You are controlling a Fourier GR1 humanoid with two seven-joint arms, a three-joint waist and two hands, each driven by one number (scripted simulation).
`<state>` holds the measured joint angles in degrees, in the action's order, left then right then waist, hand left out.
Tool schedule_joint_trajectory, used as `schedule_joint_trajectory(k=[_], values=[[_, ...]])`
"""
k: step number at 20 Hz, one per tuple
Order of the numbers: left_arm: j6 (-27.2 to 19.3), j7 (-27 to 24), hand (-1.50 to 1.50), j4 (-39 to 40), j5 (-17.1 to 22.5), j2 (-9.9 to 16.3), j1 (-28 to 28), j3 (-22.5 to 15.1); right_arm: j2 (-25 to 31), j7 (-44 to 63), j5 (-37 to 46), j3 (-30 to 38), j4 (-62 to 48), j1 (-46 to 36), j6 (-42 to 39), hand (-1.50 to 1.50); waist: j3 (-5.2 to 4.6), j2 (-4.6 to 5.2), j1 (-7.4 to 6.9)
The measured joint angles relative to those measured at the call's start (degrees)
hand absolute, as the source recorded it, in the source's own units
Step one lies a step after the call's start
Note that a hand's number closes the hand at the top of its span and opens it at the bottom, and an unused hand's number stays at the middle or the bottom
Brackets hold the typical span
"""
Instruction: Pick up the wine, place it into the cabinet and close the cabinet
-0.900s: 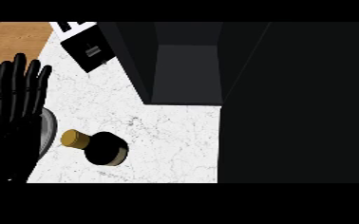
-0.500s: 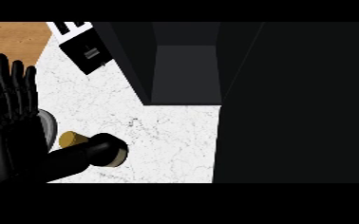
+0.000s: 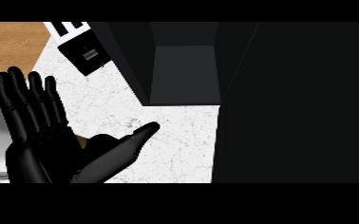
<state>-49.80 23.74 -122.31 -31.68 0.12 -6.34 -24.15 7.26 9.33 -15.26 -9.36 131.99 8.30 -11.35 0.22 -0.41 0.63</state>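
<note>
White marbled counter [image 3: 175,137] below an open dark cabinet [image 3: 184,71]. Left robot hand [image 3: 35,118] open, fingers straight, at the left edge. Left robot hand covers the wine; grip cannot be judged.

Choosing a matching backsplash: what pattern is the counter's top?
White marble with fine grey veins, seen in the head view: counter.

Wine [image 3: 89,142] almost wholly hidden behind left robot hand; grip state indiscernible.
</note>
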Motion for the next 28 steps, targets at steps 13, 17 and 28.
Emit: schedule_joint_trajectory(k=[13, 17, 28], values=[[-1.0, 32.9, -1.50, -3.8, -31.9, -0.1, -11.6, -12.5, 0.4, 5.9, -1.5, -0.7, 4.2, -0.5, 1.9, -1.50, 0.05, -0.41, -1.02], [1.4, 39.5, -1.50, -4.1, -40.4, -0.1, -15.2, -14.5, 0.4, 7.1, -1.5, -0.9, 4.5, -1.0, 2.5, -1.50, 0.02, -0.48, -0.84], [10.6, 51.2, -1.50, -6.1, -53.6, -0.1, -25.2, -15.5, 0.4, 9.6, -1.0, -2.3, 4.6, -4.5, 4.0, -1.50, -0.05, -0.54, -0.62]])
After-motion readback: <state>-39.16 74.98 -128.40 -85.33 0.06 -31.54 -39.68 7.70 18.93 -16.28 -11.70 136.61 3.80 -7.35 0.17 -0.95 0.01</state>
